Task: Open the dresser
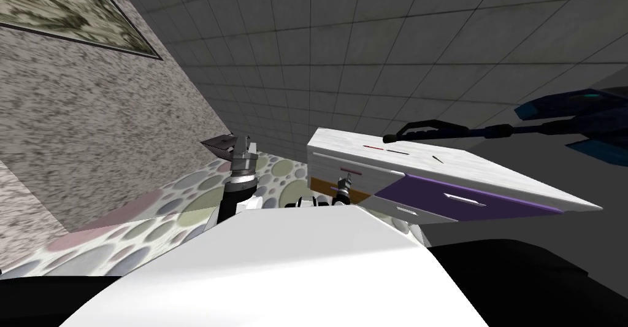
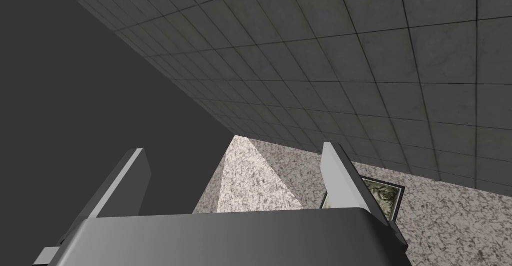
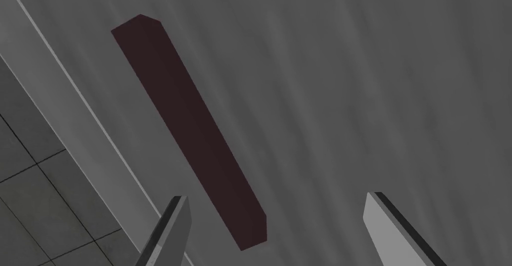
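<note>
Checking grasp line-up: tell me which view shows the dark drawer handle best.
Right wrist view: the handle lies large and whole on the grey drawer front, ahead of the open fingers. Head view shows a tiny dash at the right gripper. Left wrist view faces elsewhere.

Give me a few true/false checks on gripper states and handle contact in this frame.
1. The right gripper is open. True.
2. Its fingers are clamped on the handle. False: they stand apart, with the handle's near end between them, ungripped.
3. The handle is a dark red bar on a grey drawer front. True.
4. The left gripper is at the dresser. False: it is raised off to the dresser's left, open and holding nothing.
</note>
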Available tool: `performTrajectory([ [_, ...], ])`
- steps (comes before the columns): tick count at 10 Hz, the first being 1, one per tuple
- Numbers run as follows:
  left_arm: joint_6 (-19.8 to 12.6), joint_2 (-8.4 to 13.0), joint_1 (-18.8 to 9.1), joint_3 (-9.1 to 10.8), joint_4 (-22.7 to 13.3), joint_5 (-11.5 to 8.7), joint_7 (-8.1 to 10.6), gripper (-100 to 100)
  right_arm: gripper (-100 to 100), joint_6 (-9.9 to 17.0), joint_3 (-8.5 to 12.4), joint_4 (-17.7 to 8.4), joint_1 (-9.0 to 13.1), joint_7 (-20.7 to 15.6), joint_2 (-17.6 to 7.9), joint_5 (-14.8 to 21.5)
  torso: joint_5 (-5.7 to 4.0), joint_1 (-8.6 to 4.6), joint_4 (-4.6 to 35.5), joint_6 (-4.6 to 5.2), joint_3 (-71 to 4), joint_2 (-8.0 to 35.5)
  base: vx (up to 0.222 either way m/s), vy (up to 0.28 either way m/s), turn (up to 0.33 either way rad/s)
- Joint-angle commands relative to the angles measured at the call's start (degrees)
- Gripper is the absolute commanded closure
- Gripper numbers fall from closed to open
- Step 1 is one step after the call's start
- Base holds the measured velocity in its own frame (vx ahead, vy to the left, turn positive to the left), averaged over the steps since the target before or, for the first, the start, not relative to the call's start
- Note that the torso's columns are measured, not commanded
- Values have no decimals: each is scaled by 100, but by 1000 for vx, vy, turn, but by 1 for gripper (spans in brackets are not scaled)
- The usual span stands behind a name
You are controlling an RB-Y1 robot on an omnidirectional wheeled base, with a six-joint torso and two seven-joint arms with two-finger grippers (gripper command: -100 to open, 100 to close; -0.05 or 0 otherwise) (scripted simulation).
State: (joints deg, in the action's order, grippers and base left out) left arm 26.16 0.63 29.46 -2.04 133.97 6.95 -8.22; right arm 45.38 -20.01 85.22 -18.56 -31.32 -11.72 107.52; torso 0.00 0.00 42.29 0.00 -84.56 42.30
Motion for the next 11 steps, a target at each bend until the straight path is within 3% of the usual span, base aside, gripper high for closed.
performTrajectory([
  [1, 0, 0, 0, 0, 0, 0, 0, 0, -100, 217, -64, -176, 49, -85, -51, 346, 0, 0, -1, -1, -2, -3, 21, 3, 60],
  [6, 0, 0, 0, 0, 0, 0, 0, 0, -100, 624, -189, -495, 138, -263, -181, 1018, 0, -1, 0, 1, -1, -1, 18, 3, 79],
  [8, 0, 0, 0, 0, 0, 0, 0, 0, -100, 419, -94, -332, 181, -388, -195, 862, 0, -1, 0, 1, 1, 2, 35, -12, -14],
  [9, 0, 0, 1, 1, 0, 0, 0, 0, -100, 518, -133, -406, 155, -293, -197, 909, -2, -9, -3, 1, -8, -15, 41, -17, -5],
  [10, 0, 0, 1, 1, 0, 0, 0, 0, 100, 496, -126, -397, 160, -308, -200, 902, -1, -2, -3, 0, -5, -5, 6, -3, 1],
  [11, 0, 0, 0, 0, 0, 0, 0, 0, 100, 479, -165, -289, 93, -356, -174, 941, 0, 4, 1, 0, 4, 7, -107, 33, -74],
])
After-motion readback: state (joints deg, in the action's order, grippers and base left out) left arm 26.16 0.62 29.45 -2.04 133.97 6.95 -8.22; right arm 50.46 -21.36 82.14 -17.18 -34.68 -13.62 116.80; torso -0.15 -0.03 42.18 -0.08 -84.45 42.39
